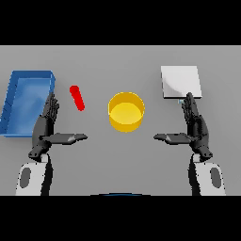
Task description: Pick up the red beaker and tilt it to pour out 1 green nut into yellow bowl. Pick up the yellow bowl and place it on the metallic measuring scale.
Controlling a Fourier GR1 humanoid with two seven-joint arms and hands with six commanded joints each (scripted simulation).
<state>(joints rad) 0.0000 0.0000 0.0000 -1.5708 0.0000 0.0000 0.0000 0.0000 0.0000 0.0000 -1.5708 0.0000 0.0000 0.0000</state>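
Both my hands open over the desk (117,160), holding nothing.

My left hand (45,126) and right hand (195,126) hover with fingers straight, thumbs pointing inward. The beaker (77,98) stands upright, left of the bowl (126,111); the scale (180,81) sits far right, its near edge partly hidden by my right fingertips. A tray (14,101) lies far left. No nut can be made out.
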